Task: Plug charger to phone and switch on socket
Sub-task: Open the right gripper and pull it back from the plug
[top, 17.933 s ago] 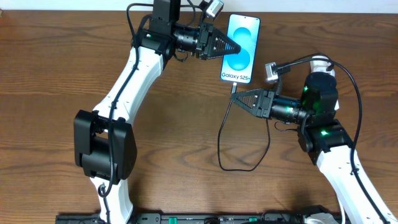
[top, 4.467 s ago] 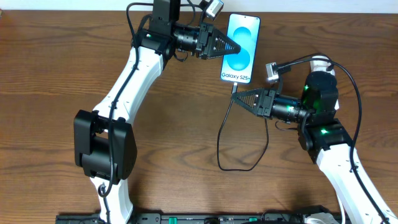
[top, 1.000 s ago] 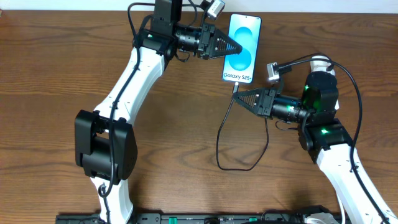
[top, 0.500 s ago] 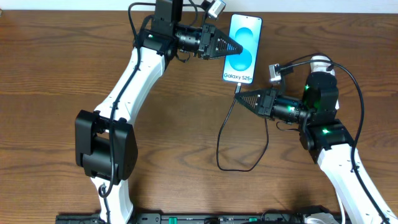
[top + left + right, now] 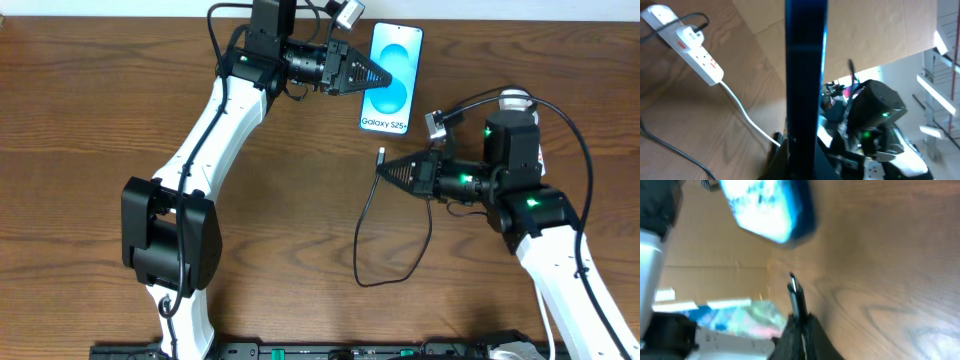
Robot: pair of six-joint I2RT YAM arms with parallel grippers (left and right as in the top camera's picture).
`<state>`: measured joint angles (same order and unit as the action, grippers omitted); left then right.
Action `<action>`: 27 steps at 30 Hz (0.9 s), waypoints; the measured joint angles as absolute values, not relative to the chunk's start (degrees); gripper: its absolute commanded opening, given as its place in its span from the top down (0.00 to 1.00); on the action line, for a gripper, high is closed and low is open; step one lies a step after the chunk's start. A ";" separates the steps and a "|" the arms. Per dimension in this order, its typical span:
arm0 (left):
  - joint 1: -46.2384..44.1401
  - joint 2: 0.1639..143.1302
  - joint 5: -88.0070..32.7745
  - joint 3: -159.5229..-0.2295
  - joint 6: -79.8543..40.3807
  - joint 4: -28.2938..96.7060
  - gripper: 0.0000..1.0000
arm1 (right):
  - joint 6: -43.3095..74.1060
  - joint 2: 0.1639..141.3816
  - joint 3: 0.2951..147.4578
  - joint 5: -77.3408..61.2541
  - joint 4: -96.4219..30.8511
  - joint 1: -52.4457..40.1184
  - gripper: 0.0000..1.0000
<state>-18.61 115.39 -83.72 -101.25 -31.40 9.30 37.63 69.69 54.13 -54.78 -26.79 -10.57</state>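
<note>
- My table (image 5: 80, 120) was brown wood with a running grain, filling almost the whole overhead frame.
- A black rail (image 5: 300, 352) with green spots ran along that frame's bottom edge.
- In the left wrist view, cardboard (image 5: 875, 30) stood across the top, with a ceiling with bright strip lights at the right edge.
- In the right wrist view, cardboard (image 5: 715, 240) filled the upper left. Below it sat a blurred patch of colours (image 5: 735, 320) I couldn't make out.

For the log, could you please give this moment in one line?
left gripper: shut on phone | right gripper: shut on charger | charger: not plugged
</note>
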 measured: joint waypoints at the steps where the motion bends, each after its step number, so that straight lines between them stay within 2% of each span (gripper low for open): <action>1: -18.61 115.39 -83.24 -101.25 -31.03 9.89 0.93 | 35.92 69.67 55.33 -54.59 -29.47 -10.59 0.99; 6: -18.61 115.39 -80.97 -101.25 -29.74 12.10 0.93 | 27.77 69.60 61.84 -51.68 -40.82 -10.63 0.99; 11: -18.61 115.39 -80.42 -101.25 -29.54 11.57 0.93 | 21.63 69.34 63.70 -47.62 -44.34 -10.79 0.99; 20: -18.61 115.28 -82.46 -101.19 -30.28 3.90 0.93 | 17.30 69.36 63.70 -45.08 -43.79 -10.79 0.99; 27: -18.59 112.95 -84.12 -100.88 -37.87 -4.58 0.93 | 18.22 69.36 63.70 -47.33 -39.75 -10.79 0.99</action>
